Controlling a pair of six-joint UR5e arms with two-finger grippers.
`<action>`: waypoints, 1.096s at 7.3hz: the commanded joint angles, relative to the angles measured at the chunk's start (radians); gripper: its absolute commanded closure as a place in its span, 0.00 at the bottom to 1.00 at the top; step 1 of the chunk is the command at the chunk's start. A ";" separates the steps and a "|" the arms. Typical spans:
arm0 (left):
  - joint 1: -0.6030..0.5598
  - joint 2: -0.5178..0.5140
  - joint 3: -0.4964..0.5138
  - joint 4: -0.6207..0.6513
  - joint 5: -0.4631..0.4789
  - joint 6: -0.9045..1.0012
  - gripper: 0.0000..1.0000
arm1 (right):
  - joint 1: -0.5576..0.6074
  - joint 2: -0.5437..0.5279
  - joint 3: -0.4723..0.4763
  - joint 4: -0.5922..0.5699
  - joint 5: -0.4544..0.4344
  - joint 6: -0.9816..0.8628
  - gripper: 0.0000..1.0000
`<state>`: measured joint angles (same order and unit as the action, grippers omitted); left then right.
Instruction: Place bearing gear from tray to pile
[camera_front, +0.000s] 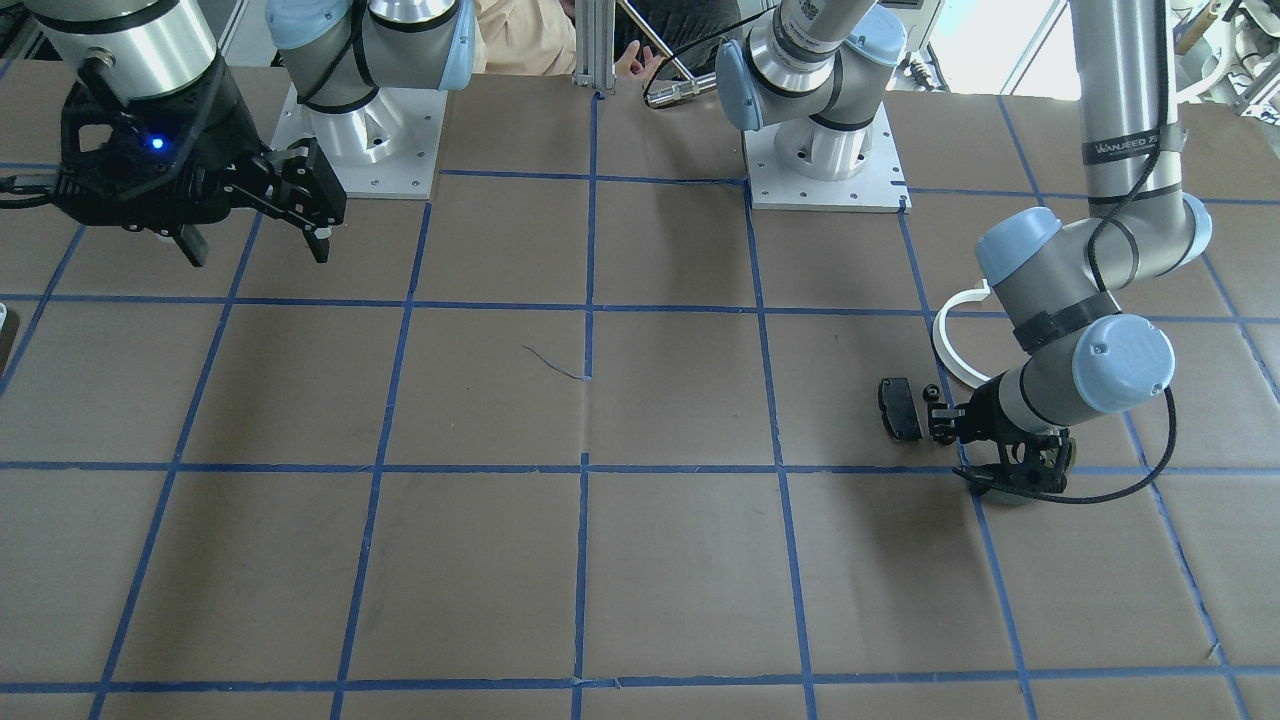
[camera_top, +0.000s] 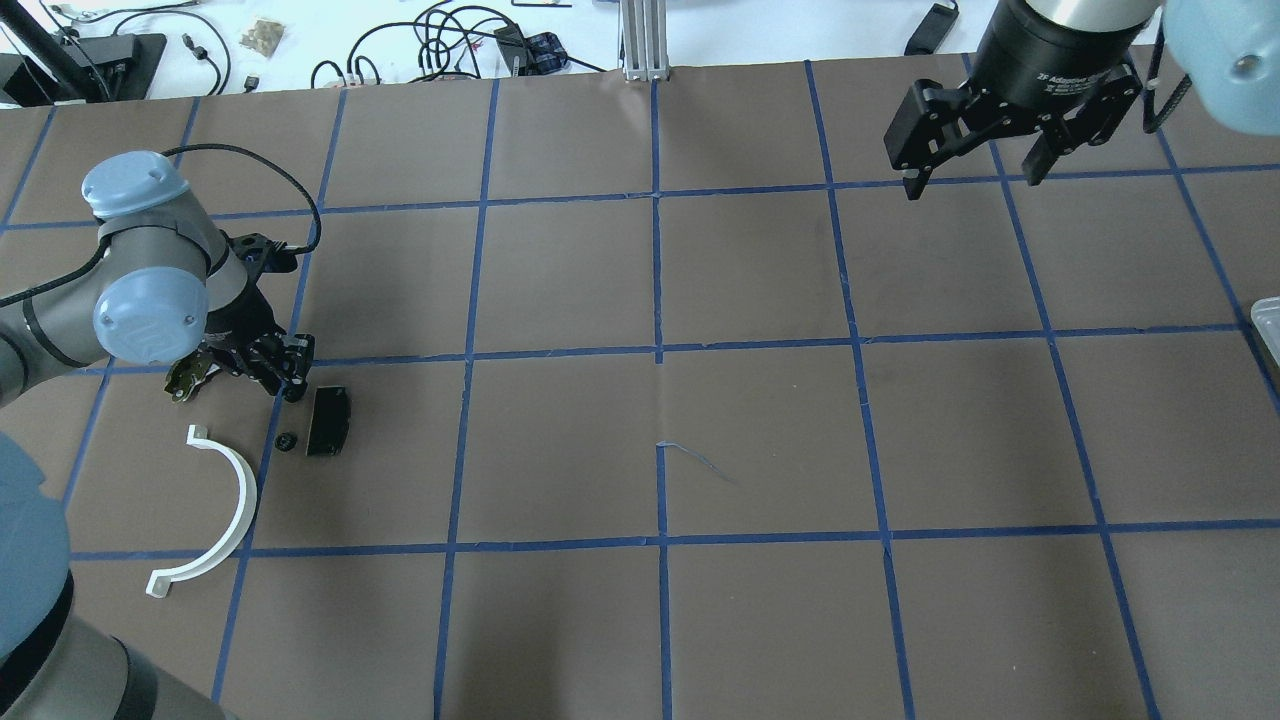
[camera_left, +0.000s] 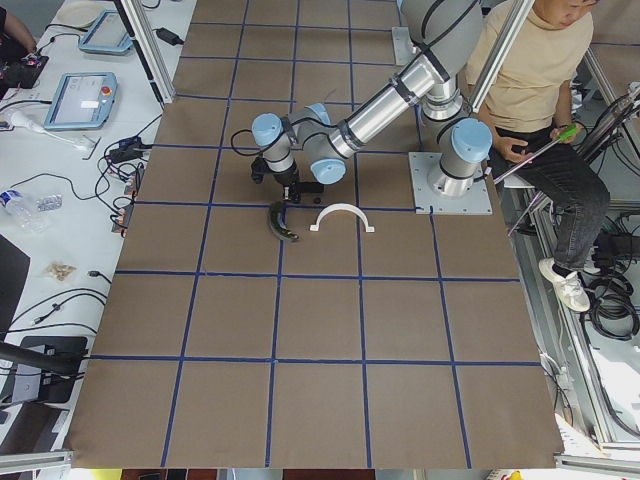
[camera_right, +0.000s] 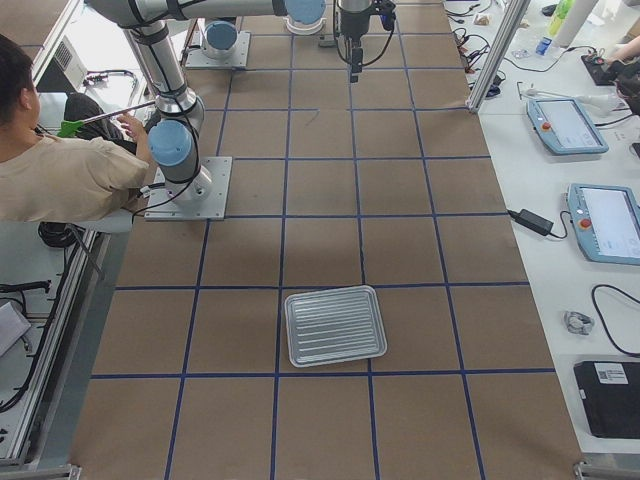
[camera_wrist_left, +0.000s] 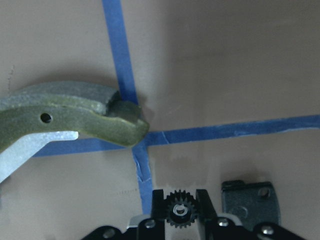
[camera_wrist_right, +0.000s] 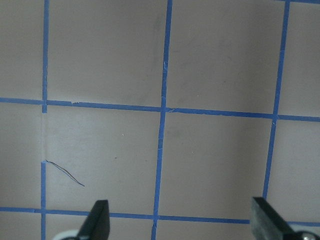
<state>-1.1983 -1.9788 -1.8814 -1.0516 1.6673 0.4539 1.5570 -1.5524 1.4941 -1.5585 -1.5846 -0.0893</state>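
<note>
While hovering low over the pile (camera_top: 318, 437) at the table's (camera_top: 760, 440) left end, the left gripper (camera_top: 290, 382) is pointing down with its jaws only narrowly apart, gripping nothing. The gear (camera_top: 286, 441), small, black and toothed, is lying flat on the brown paper just below the fingertips. In the wrist view it is sitting between the two fingers (camera_wrist_left: 159, 199) and nearly filling the gap, while the overhead view is showing bare paper between gear and gripper. A black pad (camera_top: 330, 415) is lying just beside the gear. An olive-green brake shoe (camera_wrist_left: 75, 115) is resting across a strip of blue tape (camera_wrist_left: 117, 50) under the gripper's wrist, and a white half-ring (camera_top: 243, 490) is curving near the table's edge. Well apart, over the right side, the right gripper (camera_top: 972, 178) is hanging above the paper with its jaws spread wide and holding nothing. A ribbed metal tray (camera_right: 335, 325) is lying near the table's right end, far from the gear.
</note>
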 joint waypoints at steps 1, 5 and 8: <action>0.002 0.003 0.001 -0.011 0.002 0.000 0.00 | 0.000 0.000 0.000 -0.002 0.000 -0.001 0.00; -0.157 0.142 0.273 -0.452 -0.087 -0.180 0.00 | 0.000 0.000 0.000 -0.002 0.000 -0.001 0.00; -0.323 0.307 0.458 -0.688 -0.095 -0.398 0.00 | 0.000 0.000 0.000 -0.002 0.000 -0.001 0.00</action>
<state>-1.4665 -1.7523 -1.4670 -1.6687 1.5711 0.1247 1.5570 -1.5519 1.4941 -1.5597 -1.5846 -0.0901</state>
